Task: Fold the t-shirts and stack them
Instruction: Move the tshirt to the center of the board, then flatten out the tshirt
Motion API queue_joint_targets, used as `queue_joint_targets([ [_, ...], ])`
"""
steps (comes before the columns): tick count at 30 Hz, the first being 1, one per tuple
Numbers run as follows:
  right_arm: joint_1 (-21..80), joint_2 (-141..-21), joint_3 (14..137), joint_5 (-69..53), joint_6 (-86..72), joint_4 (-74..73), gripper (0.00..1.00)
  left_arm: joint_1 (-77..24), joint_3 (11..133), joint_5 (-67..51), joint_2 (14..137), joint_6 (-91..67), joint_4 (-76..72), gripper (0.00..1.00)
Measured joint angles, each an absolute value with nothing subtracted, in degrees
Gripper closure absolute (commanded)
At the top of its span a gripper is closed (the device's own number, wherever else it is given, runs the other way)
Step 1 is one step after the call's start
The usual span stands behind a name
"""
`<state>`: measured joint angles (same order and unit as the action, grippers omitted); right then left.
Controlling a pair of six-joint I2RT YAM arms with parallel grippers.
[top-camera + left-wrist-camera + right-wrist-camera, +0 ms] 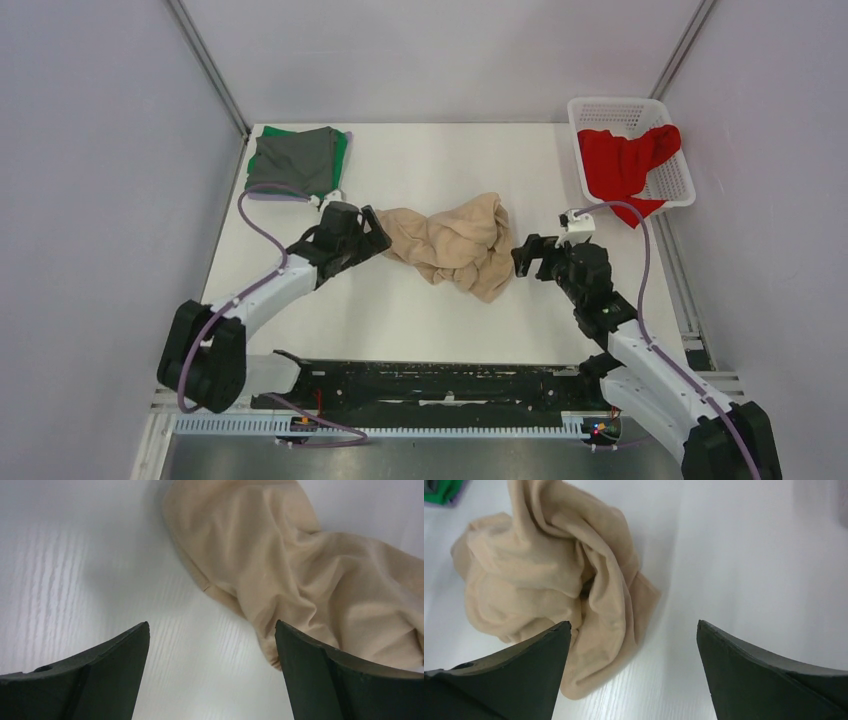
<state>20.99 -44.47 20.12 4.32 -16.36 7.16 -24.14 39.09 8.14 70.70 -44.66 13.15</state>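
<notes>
The left hand (pixel 211 630) and the right hand (pixel 634 627) were both wide open and held nothing, each one low over the white surface (pixel 430 160), just beside one end of the beige t-shirt (pixel 455 243). This t-shirt lay crumpled and twisted in the middle of the surface, between the two hands. The red t-shirt (pixel 612 165) lay partly in the basket (pixel 620 102) at the far right.

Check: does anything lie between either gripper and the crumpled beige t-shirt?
Nothing visible does. The left gripper and right gripper both hang open at opposite ends of the beige t-shirt, with its cloth right before their fingers.
</notes>
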Motion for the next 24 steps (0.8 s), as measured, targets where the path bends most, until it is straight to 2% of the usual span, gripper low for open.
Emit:
queue_joint_targets([
  [9,20.99,-55.57,16.12,-1.48,-17.39,9.32,0.15,-23.46,48.97,6.63,87.44,-44.47,8.25,0.07],
  [12,21.02,-61.8,16.4,-2.17,-17.26,12.03,0.18,-23.38,49.84,5.61,90.91,-44.47,7.86,0.14],
  [19,21.02,-72.79,18.09,-6.11,-16.97,20.67,0.26,-23.33,54.02,2.81,98.24,-44.29,6.61,0.51],
  [22,21.12,-76.71,19.14,-7.77,-16.97,24.86,0.3,-23.33,56.47,2.17,101.21,-43.99,6.02,0.72],
  [24,21.17,-79.11,19.86,-8.54,-17.04,27.2,0.39,-23.31,57.82,1.52,102.8,-43.99,5.74,0.95],
])
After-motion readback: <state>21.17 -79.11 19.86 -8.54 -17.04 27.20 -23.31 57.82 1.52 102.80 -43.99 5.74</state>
